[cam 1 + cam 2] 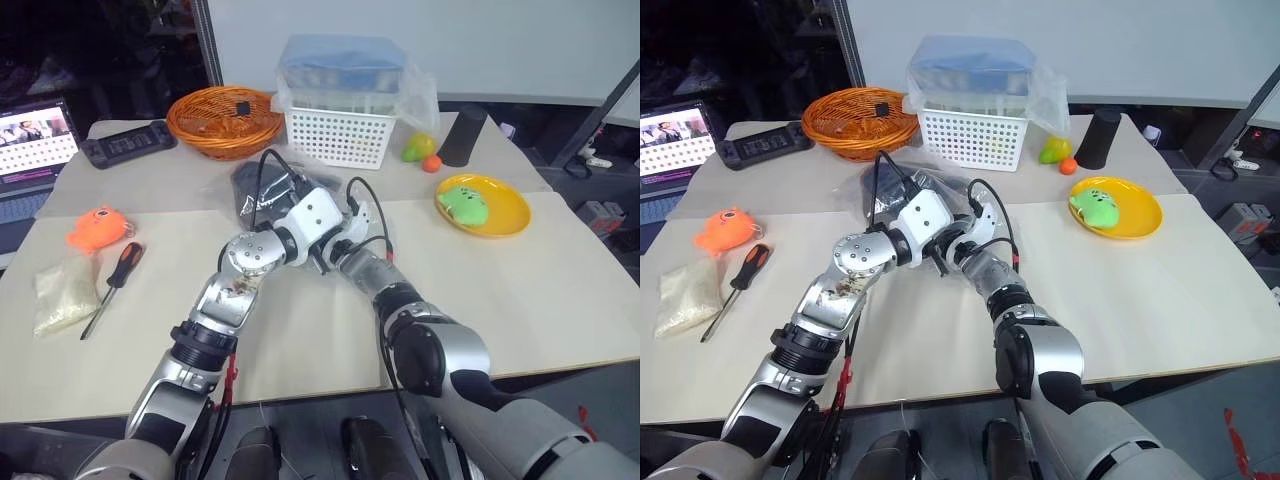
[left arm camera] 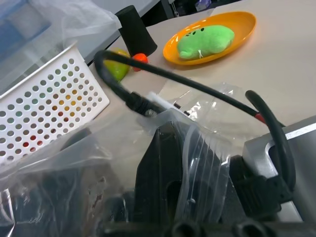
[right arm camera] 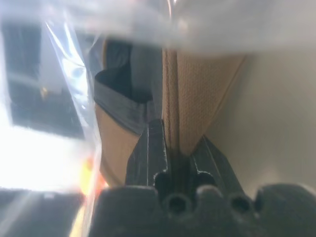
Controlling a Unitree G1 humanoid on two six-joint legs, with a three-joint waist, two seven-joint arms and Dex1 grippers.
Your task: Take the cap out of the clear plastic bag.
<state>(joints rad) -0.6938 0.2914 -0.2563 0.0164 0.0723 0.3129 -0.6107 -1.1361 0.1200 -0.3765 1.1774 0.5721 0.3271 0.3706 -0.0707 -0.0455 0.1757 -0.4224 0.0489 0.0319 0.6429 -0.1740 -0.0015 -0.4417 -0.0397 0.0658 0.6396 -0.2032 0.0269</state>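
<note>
The clear plastic bag (image 1: pixel 372 212) lies crinkled at the middle of the table, where both my arms meet. The cap (image 1: pixel 258 186) shows through it as a dark mound. In the left wrist view my left gripper (image 2: pixel 180 145) is shut on a fold of the clear plastic bag (image 2: pixel 207 163), and the film drapes over its black fingers (image 2: pixel 163 173). In the right wrist view my right gripper (image 3: pixel 180 143) is shut on a brown fabric edge of the cap (image 3: pixel 197 89). The cap's dark inside (image 3: pixel 121 69) opens beside that edge, and plastic film (image 3: pixel 69 74) hangs around it.
Behind the bag stand an orange wicker basket (image 1: pixel 225 120) and a white perforated basket (image 1: pixel 340 138) holding a wrapped blue box (image 1: pixel 340 62). A yellow plate (image 1: pixel 510 215), black cylinder (image 1: pixel 462 135) and fruit (image 1: pixel 418 147) are right. An orange toy (image 1: pixel 98 227), screwdriver (image 1: pixel 115 275), grain packet (image 1: pixel 62 295) and laptop (image 1: pixel 35 150) are left.
</note>
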